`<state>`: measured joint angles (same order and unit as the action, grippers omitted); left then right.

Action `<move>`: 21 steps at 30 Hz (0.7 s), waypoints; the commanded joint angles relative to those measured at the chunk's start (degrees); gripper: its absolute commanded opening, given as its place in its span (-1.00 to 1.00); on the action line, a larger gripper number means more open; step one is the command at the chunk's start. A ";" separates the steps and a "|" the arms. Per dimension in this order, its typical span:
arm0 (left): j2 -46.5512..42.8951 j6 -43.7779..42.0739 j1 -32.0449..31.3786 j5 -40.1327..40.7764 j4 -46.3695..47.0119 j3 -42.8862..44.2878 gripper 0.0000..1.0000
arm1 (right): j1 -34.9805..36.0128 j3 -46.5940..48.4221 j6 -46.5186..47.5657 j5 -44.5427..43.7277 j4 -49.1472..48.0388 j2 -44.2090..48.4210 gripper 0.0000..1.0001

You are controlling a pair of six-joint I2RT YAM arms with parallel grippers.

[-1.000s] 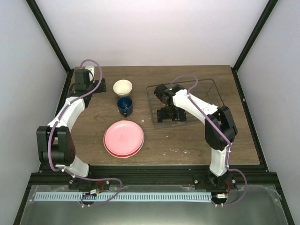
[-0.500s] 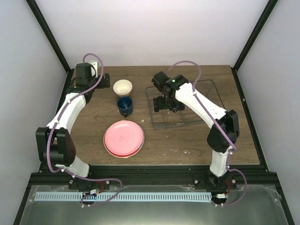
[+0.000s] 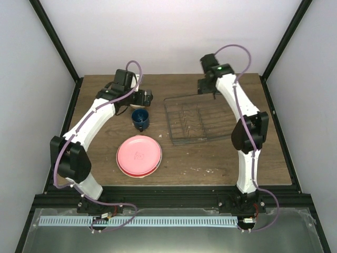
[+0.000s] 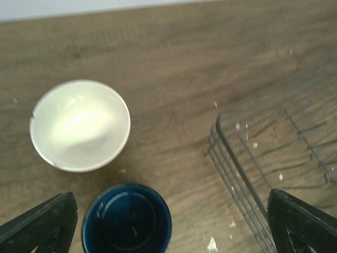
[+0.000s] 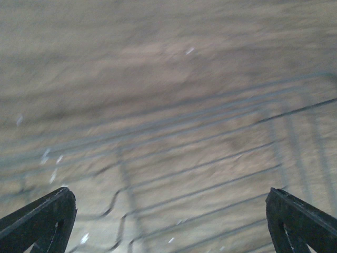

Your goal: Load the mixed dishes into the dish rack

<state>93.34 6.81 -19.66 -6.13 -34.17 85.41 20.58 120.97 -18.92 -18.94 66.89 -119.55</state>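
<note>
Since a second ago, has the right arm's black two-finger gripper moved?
Yes. The right gripper moved away from the middle of the dark grey wire dish rack to its far edge.

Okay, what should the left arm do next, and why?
Probably shift the left gripper toward the bowl and lower it over the rim. Its jaws are open and empty, the bowl sits off-centre in the wrist view, and the rack holds nothing yet.

small cream bowl (image 4: 79, 125) hidden under left arm (image 3: 95, 117), top view; dark blue mug (image 4: 126, 219) cut by bottom edge, left wrist view; dish rack (image 5: 200, 158) wires blurred, right wrist view
</note>
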 commanded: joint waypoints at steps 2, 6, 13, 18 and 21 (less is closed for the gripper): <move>4.00 0.60 -3.30 -0.08 -10.09 6.13 0.99 | -9.45 3.01 5.39 -1.50 -2.80 0.61 1.00; 7.12 0.02 -6.17 -0.11 -13.76 8.45 1.00 | -14.75 -3.12 8.45 -3.10 -6.49 3.35 1.00; 11.47 1.37 -8.38 -2.60 -14.20 11.22 1.00 | -20.28 -11.17 10.64 -1.47 -10.84 4.99 1.00; 14.48 0.92 -8.98 -4.01 -14.69 11.87 0.99 | -20.38 -16.01 11.03 -1.26 -13.31 5.03 1.00; 16.03 0.62 -9.19 -5.31 -14.15 11.48 1.00 | -20.57 -18.54 10.64 -0.90 -14.38 4.85 1.00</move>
<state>107.24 7.49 -28.25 -9.17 -47.59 95.92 0.21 104.49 -8.71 -20.36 55.16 -116.73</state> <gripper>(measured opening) 0.997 0.999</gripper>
